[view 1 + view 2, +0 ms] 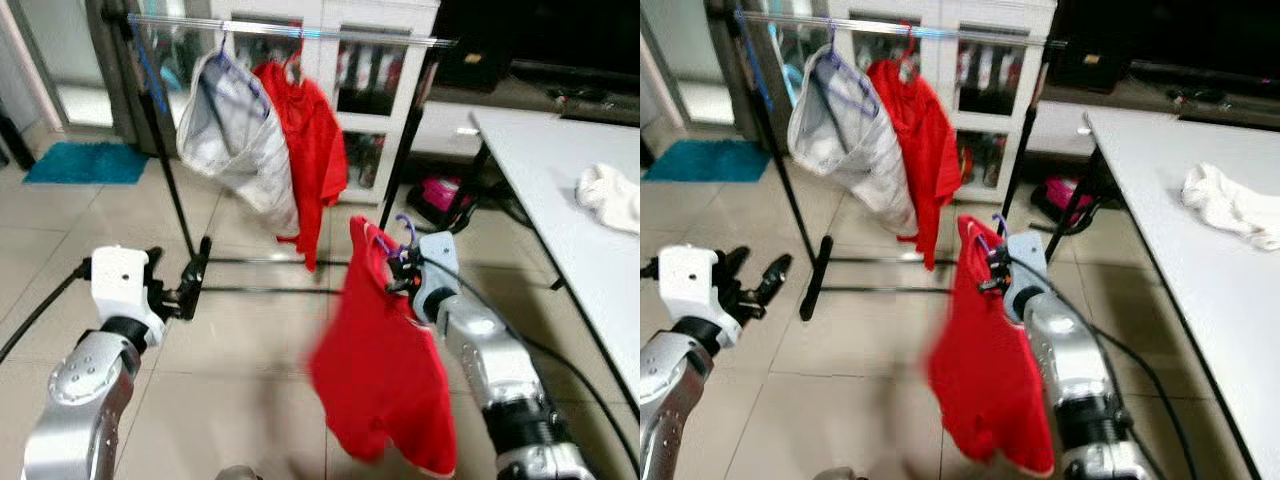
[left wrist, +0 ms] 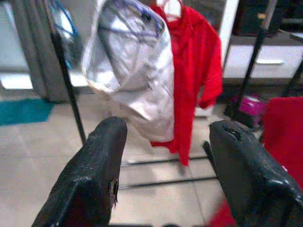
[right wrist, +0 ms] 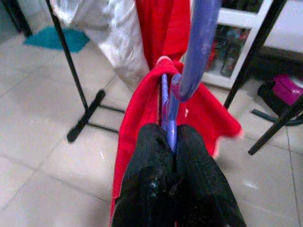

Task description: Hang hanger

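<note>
From the left eye view I have the right gripper [image 1: 405, 272] pinched on the purple hanger [image 1: 398, 238], with a red shirt [image 1: 385, 375] draped from it, low and well short of the clothes rail [image 1: 290, 30]. A white garment [image 1: 235, 140] and another red shirt on the rail [image 1: 312, 150] already hang there; the bar to their right looks free. A white table [image 1: 560, 190] stands at my right with a white cloth [image 1: 610, 195] on it.

The right eye view shows my left gripper [image 1: 758, 285] raised at the left, fingers spread, carrying nothing.

Through the left wrist view those two fingers [image 2: 94, 175] stand wide apart, facing the hung clothes.

In the right wrist view the fingers [image 3: 156, 179] are closed tight on the hanger's neck, hook rising above them.

I judge I must step closer, lift the hook above the bar, lower it onto the free stretch, and only then release.
</note>
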Controlling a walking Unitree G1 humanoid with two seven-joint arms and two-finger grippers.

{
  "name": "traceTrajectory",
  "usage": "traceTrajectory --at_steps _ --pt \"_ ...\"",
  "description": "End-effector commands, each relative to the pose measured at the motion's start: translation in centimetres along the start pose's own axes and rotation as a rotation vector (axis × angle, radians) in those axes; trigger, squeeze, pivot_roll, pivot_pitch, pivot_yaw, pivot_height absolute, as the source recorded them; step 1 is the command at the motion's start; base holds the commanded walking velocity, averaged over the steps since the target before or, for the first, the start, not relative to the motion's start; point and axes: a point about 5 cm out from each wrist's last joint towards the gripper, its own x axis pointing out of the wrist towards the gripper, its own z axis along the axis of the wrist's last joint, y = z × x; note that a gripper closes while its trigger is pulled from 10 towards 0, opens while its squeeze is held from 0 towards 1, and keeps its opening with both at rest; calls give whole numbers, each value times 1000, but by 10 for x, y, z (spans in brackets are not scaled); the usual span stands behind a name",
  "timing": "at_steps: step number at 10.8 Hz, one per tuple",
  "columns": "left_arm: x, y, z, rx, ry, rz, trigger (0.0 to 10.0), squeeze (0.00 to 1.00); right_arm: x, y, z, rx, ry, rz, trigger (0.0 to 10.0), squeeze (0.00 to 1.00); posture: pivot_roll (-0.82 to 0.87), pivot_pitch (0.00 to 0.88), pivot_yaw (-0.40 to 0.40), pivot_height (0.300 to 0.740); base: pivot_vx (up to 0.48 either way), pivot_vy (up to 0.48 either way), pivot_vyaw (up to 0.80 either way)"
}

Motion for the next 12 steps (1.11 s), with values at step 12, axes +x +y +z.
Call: traceTrajectory --at_steps 12 --pt "17 -27 27 20 -55 -83 10000 0 5 30 52 163 -245 88 10000 0 79 0 11 740 432 0 -333"
